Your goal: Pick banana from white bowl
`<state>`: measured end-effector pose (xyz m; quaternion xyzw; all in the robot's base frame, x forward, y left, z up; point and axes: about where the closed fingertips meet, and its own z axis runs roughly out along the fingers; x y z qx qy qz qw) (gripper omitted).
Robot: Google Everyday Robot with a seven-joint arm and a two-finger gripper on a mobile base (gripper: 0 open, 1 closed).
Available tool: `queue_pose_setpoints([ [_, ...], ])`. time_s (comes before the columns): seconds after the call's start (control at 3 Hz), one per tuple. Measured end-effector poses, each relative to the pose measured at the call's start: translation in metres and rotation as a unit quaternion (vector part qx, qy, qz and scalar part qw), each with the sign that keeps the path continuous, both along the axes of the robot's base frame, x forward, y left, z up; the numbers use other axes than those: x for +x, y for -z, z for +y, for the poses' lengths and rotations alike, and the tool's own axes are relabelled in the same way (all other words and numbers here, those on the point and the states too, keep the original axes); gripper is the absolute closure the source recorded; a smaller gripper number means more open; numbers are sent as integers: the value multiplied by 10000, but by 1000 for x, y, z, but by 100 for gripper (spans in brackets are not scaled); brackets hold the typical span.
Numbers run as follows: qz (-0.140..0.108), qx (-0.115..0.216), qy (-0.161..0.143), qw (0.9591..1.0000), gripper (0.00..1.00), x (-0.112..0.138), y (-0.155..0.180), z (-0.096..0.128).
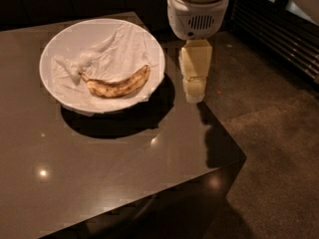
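Table: your dark, glossy table [99, 173] fills the left and centre of the frame. A speckled floor [269, 133] lies to its right, and a slatted grille [279, 29] sits in the upper right.
Banana: the banana [117, 83] lies curved in the lower middle of the white bowl [46, 63], upper left, resting on crumpled white paper [119, 44].
Gripper: the gripper [194, 96] hangs pointing down just right of the bowl, over the table's right edge and clear of both bowl and fruit. You cannot tell whether it is spread or closed.
Risk, rim: if you move sideways at rim height, you will likely strike the bowl wall and shove it across the slick top.
Risk, paper: a deep grasp may catch the paper along with the fruit and drag it out.
Risk, fruit: the brown-speckled skin suggests soft flesh, so a hard squeeze could crush it.
Hidden: the arm above the white housing [198, 9] is cut off by the top edge. The paper covers the bowl's floor, and shadow hides its base.
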<state>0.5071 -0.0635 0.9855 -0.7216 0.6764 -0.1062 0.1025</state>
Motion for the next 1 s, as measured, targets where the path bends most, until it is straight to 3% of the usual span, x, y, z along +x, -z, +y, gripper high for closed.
queue_pose_setpoints([
  [0.33,-120,76,-31,9999,0,3,-4,5],
  [1.0,30,367,-407,9985,0,33,0,37],
])
